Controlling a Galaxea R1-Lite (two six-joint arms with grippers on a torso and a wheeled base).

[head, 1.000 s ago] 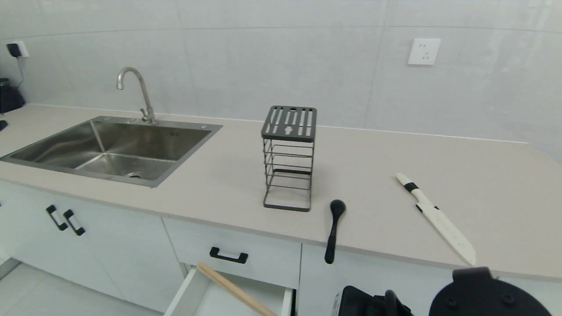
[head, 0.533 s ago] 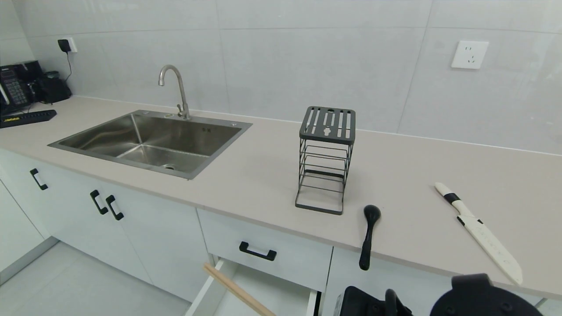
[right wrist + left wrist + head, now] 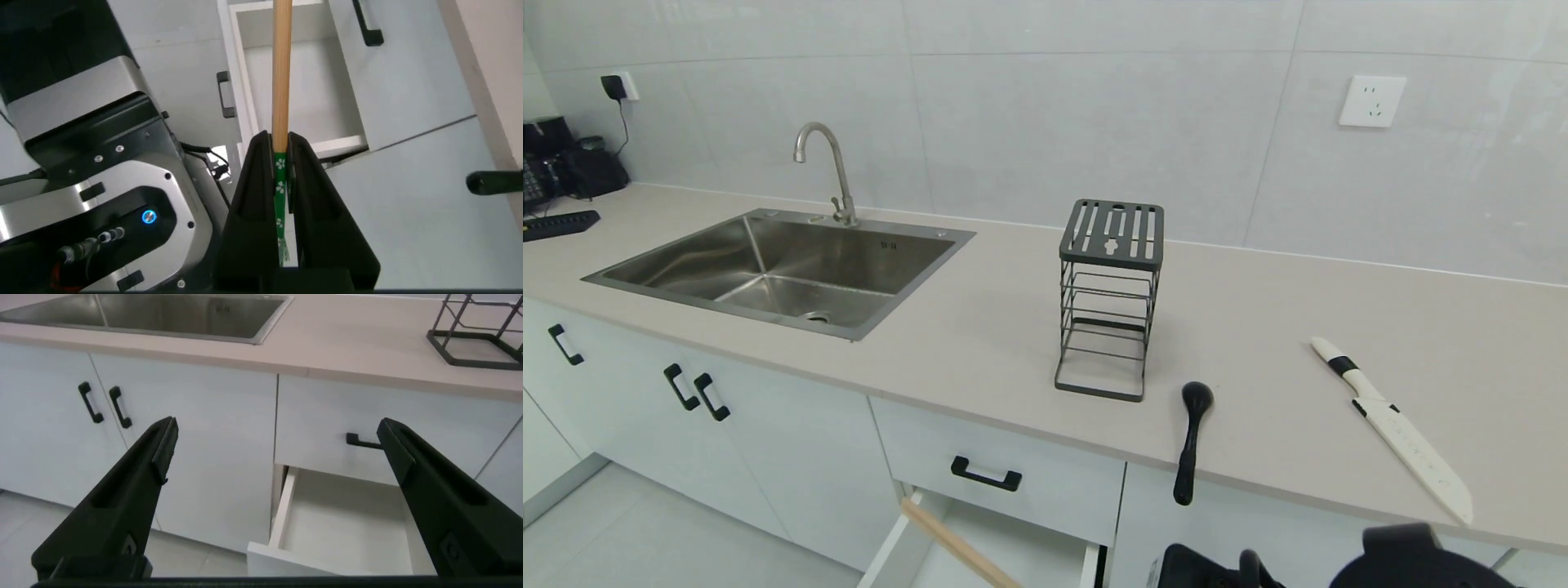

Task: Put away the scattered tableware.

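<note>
A wooden chopstick (image 3: 282, 73) with a green pattern near its held end is clamped in my right gripper (image 3: 280, 143), which is shut on it. The chopstick (image 3: 956, 543) slants over the open white drawer (image 3: 882, 555) under the counter. My left gripper (image 3: 278, 425) hangs open and holds nothing, in front of the cabinet fronts and facing the drawer (image 3: 282, 510). On the counter a black spoon (image 3: 1191, 437) lies with its handle past the front edge, and a white knife (image 3: 1392, 429) lies to its right.
A dark wire rack (image 3: 1109, 298) stands mid-counter behind the spoon. A steel sink (image 3: 776, 269) with a tap is at the left. A shut drawer with a black handle (image 3: 985, 474) sits above the open one. Cabinet doors with black handles (image 3: 102, 404) are to the left.
The head camera has swung, so the whole scene shifts in the picture. The chopstick stays held over the open drawer, and the spoon, knife and rack lie as before.
</note>
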